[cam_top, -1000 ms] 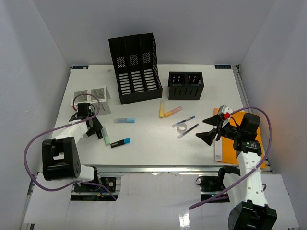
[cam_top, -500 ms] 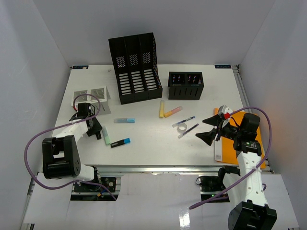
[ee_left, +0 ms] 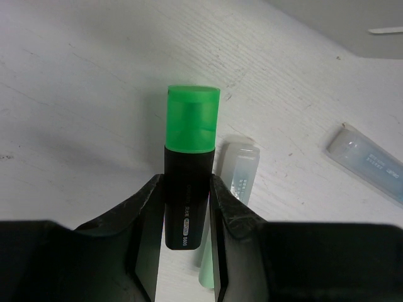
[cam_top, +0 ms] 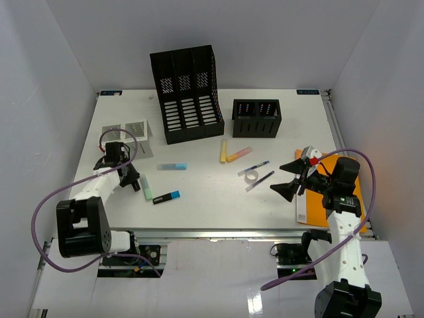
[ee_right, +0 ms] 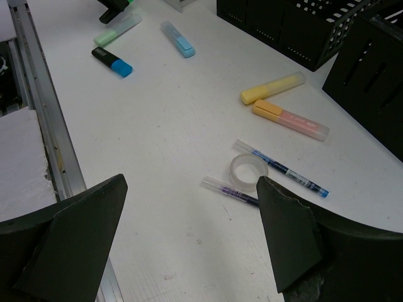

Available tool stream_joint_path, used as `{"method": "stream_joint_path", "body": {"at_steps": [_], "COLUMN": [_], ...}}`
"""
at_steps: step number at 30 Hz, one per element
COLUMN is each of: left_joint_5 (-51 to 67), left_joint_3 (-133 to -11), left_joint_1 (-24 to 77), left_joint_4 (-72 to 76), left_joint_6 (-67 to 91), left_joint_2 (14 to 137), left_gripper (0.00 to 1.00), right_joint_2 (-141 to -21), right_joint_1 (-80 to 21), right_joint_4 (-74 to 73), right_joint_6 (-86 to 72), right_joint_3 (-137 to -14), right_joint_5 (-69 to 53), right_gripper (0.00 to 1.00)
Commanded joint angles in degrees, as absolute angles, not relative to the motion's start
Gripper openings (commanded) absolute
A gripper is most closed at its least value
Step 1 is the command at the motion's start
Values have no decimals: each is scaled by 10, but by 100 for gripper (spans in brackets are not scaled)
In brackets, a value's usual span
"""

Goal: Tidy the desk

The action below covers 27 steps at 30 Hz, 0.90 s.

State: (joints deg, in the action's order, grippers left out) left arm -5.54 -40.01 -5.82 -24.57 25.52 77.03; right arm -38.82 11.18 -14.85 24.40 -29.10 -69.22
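Observation:
The desk (cam_top: 205, 209) is a white tabletop with stationery scattered on it. My left gripper (cam_top: 131, 177) is low at the left side. In the left wrist view its jaws (ee_left: 187, 189) press both sides of the black body of a green-capped highlighter (ee_left: 192, 129), which is held just above the desk. A mint highlighter (ee_left: 237, 173) lies right beside it. My right gripper (cam_top: 292, 179) hovers wide open over the right side, and nothing sits between its fingers (ee_right: 85, 220). A tape roll (ee_right: 249, 172) and a purple pen (ee_right: 230, 190) lie just ahead of it.
A tall black file rack (cam_top: 189, 93) and a low black organiser (cam_top: 256, 118) stand at the back. A grey mesh holder (cam_top: 126, 129) is at the back left, an orange notebook (cam_top: 331, 209) under the right arm. Blue (cam_top: 172, 166), black-blue (cam_top: 167, 197), yellow (cam_top: 223, 151) and pink (cam_top: 239, 154) highlighters lie mid-desk.
The left jaws have closed in onto the green highlighter, and the left arm's base link has turned slightly. The right arm has not moved.

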Motion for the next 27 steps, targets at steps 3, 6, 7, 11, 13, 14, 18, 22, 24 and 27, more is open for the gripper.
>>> {"method": "stream_joint_path", "body": {"at_steps": [3,6,7,11,13,14,18,22,24,27], "left_joint_5": [-41,-10,10,93,141,162,260,270,286,302], "left_joint_3": [-404,-404,-404,-409,-412,-415,-425,-444,-444,-441], "left_joint_1": [-58,-58,-58,-56,-52,-49,-9,84,119,165], "left_joint_4": [-256,-256,-255,-250,-245,-242,-223,-196,-166,-114], "left_joint_6": [252,253,253,251,250,251,260,284,307,340], "left_joint_2": [710,689,682,659,642,636,620,611,608,602], "left_gripper": [16,15,14,11,10,9,9,8,8,8], "right_joint_2": [-382,-380,-380,-388,-394,-400,-427,-468,-494,-531], "right_joint_1": [112,112,112,112,112,112,112,108,101,72], "right_joint_4": [-136,-142,-145,-163,-175,-187,-217,-302,-354,-395], "right_joint_6": [250,256,258,280,298,307,346,409,434,422], "right_joint_3": [-287,-289,-289,-292,-295,-297,-310,-358,-403,-465], "right_joint_5": [-705,-698,-698,-697,-694,-694,-698,-703,-700,-688], "right_gripper": [90,90,90,90,90,90,90,91,92,93]}}
